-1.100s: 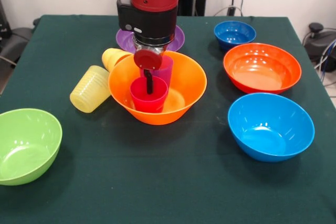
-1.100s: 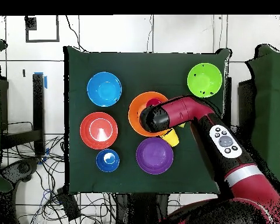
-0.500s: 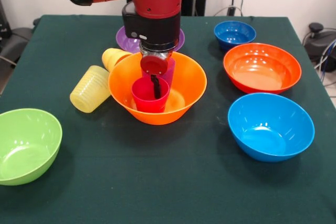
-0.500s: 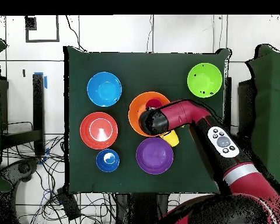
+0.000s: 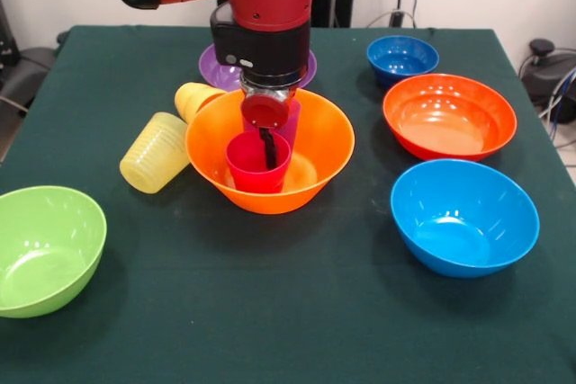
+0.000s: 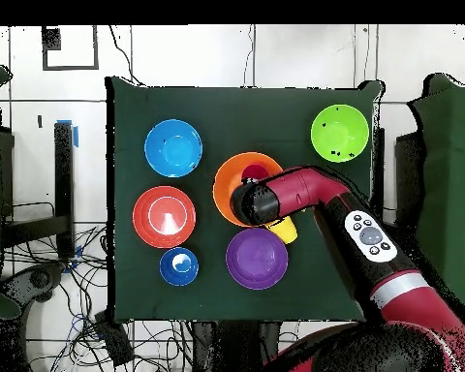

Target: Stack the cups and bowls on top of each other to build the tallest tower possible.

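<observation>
The orange-yellow bowl stands mid-table. Inside it the red-pink cup is upright, with the translucent purple cup just behind it. My gripper reaches down into the red-pink cup; the wrist hides it from above. A ribbed pale yellow cup and an orange-yellow cup lie on their sides beside the bowl. The purple bowl sits behind the arm.
Around the table stand a lime green bowl, a light blue bowl, a red-orange bowl and a small dark blue bowl.
In the front view the gripper has shifted slightly right and lower inside the red-pink cup, which moved a touch right with it. Nothing has moved over the last half second.
</observation>
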Robot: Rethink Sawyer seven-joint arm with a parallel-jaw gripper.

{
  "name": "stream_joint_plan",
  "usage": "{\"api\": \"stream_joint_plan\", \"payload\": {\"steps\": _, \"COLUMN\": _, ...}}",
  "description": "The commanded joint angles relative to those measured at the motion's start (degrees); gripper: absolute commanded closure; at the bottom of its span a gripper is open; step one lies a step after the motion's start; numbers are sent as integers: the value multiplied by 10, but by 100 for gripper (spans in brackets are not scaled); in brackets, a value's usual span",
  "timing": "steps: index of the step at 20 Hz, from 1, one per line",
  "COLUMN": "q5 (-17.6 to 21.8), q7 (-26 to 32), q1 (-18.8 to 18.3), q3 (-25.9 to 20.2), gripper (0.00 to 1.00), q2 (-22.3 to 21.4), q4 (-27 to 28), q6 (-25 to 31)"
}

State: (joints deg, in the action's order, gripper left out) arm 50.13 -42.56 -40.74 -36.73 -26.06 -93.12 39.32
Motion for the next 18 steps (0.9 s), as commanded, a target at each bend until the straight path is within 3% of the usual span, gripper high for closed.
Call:
{"api": "stream_joint_plan", "payload": {"steps": 1, "q5": 19, "q7": 5, "q1": 7, "q3": 17, "gripper": 0, "q2": -9, "q4": -31, "q6": -8}}
{"api": "stream_joint_plan", "payload": {"steps": 18, "q5": 4, "q7": 15, "q1": 1, "q3": 8, "gripper": 0, "q2": -45, "q4": -44, "q6": 11}}
